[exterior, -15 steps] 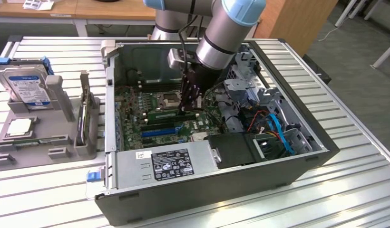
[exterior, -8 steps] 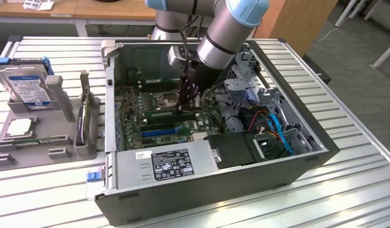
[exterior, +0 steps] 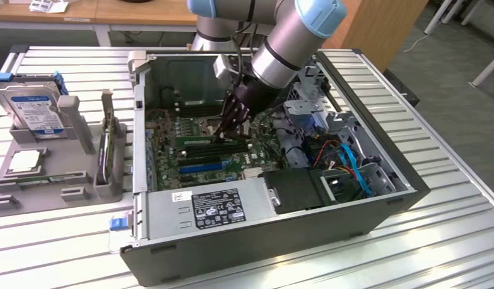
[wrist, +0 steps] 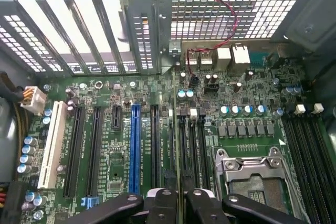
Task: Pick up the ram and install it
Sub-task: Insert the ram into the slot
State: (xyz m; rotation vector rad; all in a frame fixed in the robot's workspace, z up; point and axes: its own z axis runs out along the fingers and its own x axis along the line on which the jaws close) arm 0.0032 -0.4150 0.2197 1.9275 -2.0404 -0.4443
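Plainly my gripper (wrist: 180,202) is down inside the open computer case (exterior: 271,256), its jaws drawn in to a narrow gap and pinching the ram (wrist: 181,150) by its long upper edge. From the wrist view the ram shows edge-on, a thin line running away from between my fingers (wrist: 163,200). It is lined up along the black memory slots (wrist: 202,150) just beside the processor socket (wrist: 252,177), toward the middle of the motherboard (wrist: 247,87). In the exterior view the ram lies lengthwise right under my fingertips, green against the board, with more black and blue slots between it and the case's near wall. So the pick-up part looks done to me: the ram is in my grasp and over the board, not out on the desk (exterior: 464,198). The install is the open question. The ram looks aligned with a slot and low against it, yet I cannot tell whether its bottom edge is pushed home, nor whether the latches at the slot's ends have closed on it. Farther out, by the desk's edge at the exterior view's left, a grey holder (exterior: 78,120) carries a hard drive (exterior: 34,111), well apart from my work.
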